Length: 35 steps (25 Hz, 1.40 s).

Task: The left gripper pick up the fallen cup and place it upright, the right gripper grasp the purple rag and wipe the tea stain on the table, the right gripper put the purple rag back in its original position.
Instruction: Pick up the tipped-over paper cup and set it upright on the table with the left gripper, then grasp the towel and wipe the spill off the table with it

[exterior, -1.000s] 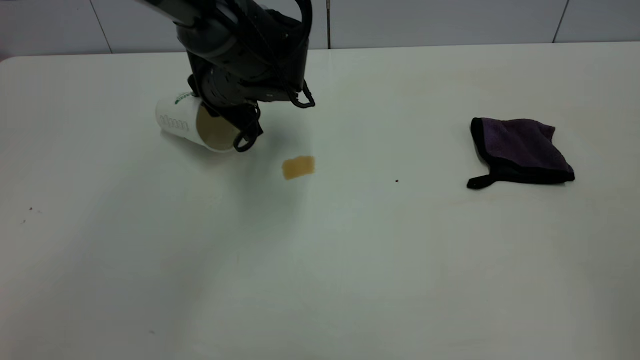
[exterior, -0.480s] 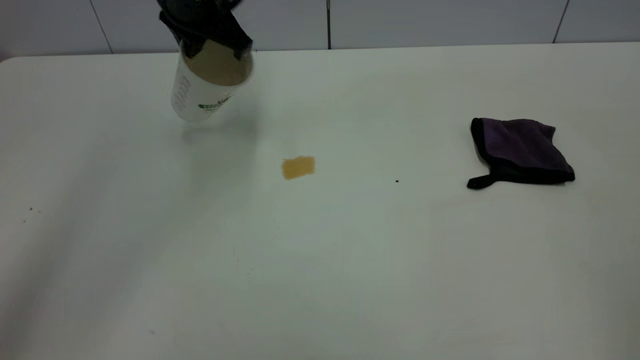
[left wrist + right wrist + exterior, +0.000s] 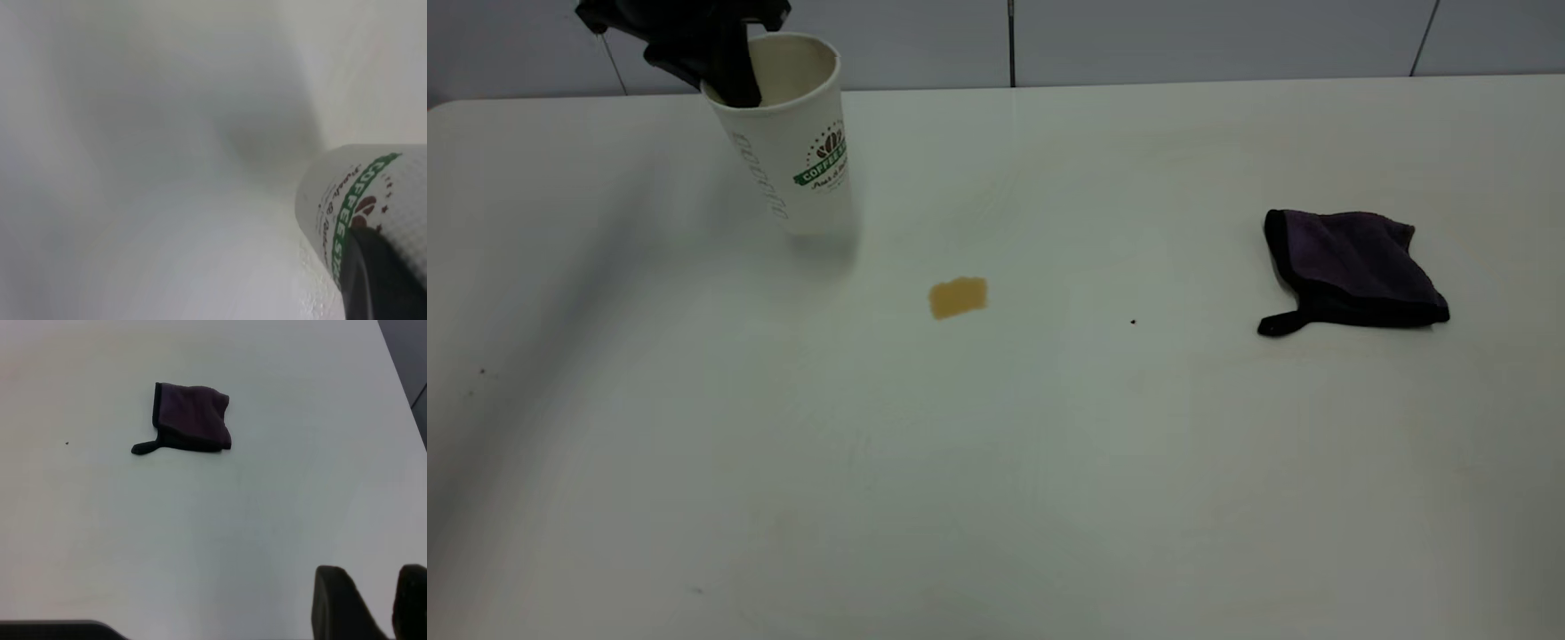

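Where a second ago the white paper coffee cup with a green logo band (image 3: 796, 142) lay on its side under the left arm, and half a second ago hung tilted in the air with its mouth toward the camera, it now hangs nearly upright over the far left of the pale counter (image 3: 996, 462), mouth up, leaning slightly. Its base hangs a little above the counter, over a small shadow. Judging from this, the first step, righting the cup, is almost finished and only the lowering and release remain.

At the cup's far left rim, the black left gripper (image 3: 725, 67) is clamped on the cup wall, one finger inside the mouth and the other outside. From the left wrist camera, a dark finger presses against the printed side of the cup (image 3: 373, 207).

To the right of the cup, nearer the camera, lies the small tan tea stain (image 3: 958, 297), unwiped. Well apart at the right, the folded purple rag with black edging (image 3: 1352, 269) lies untouched. Over bare counter near the rag, the right gripper (image 3: 377, 603) hangs idle, its two dark fingers a little apart and holding nothing.
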Available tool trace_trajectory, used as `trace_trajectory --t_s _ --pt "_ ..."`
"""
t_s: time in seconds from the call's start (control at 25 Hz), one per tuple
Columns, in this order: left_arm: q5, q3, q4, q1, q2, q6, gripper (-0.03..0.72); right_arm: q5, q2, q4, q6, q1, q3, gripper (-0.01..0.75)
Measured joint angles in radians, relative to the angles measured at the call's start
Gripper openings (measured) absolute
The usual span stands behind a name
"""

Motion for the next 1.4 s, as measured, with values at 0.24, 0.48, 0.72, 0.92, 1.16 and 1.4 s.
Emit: trace_trajectory --t_s 0.24,0.48,0.72,0.92,1.16,1.4 --pt "-0.005 0.0 -0.062 0.057 0.04 0.041 0.0 0.0 0.0 0.0 0.0 0.0 0.0 0.239" --pt "-0.006 0.0 -0.079 0.067 0.076 0.07 0.064 0.0 0.0 0.0 0.0 0.0 0.0 0.239" --pt "-0.007 0.0 -0.08 0.067 0.091 0.071 0.185 0.0 0.0 0.0 0.0 0.0 0.0 0.239" --pt "-0.01 0.0 -0.08 0.067 0.091 0.071 0.361 0.0 0.0 0.0 0.0 0.0 0.0 0.239" --pt "0.012 0.0 -0.082 0.067 0.065 0.071 0.597 0.0 0.0 0.0 0.0 0.0 0.0 0.239" --pt "0.08 0.0 -0.082 0.068 -0.113 0.067 0.658 0.0 0.0 0.0 0.0 0.0 0.0 0.239"
